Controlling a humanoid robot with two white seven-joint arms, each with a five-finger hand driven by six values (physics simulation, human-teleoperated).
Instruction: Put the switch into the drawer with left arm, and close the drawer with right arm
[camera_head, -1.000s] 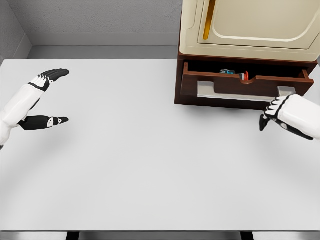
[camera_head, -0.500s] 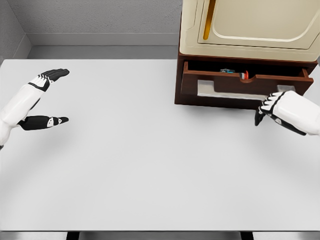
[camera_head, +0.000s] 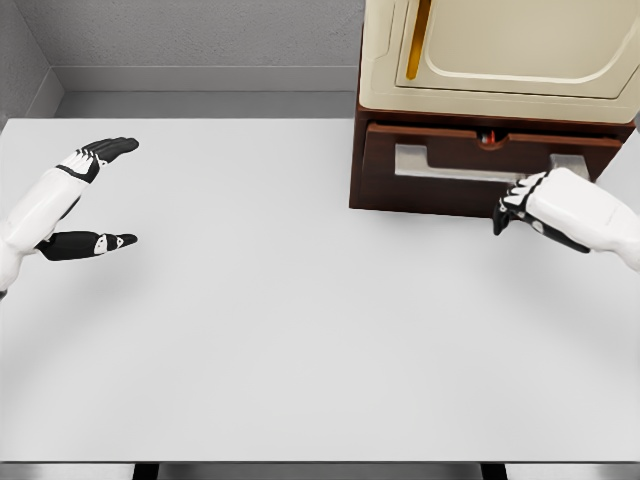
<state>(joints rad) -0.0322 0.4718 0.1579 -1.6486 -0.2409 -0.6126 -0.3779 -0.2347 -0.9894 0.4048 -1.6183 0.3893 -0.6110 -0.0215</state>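
A flat white table (camera_head: 300, 340) is seen from above, filling most of the head view. At about one o'clock on it stands a cabinet with a dark brown wooden base (camera_head: 400, 195) and a cream-coloured upper body (camera_head: 385, 60) bearing a rounded panel with a yellow strip along its left edge. The dark brown wooden drawer (camera_head: 450, 180) in the base is pushed almost fully in, with only a thin gap left along its top edge. In the notch at the middle of that edge a small speck of red and grey is seen, which is taken to be the switch (camera_head: 489, 139); most of it is hidden inside the drawer, so its shape cannot be made out. A pale grey handle recess (camera_head: 440, 162) is set across the drawer front.

The right hand (camera_head: 530, 205), white with black fingers, is held at about three o'clock, against the lower right part of the drawer front. Its fingers (camera_head: 505, 215) are curled downward and nothing is grasped by them; whether the drawer is actually touched cannot be told for certain.

The left hand (camera_head: 85, 195) is held at about nine o'clock, well apart from the cabinet, above the table. Its black fingers (camera_head: 110, 148) and thumb are spread wide, and nothing is held between them.
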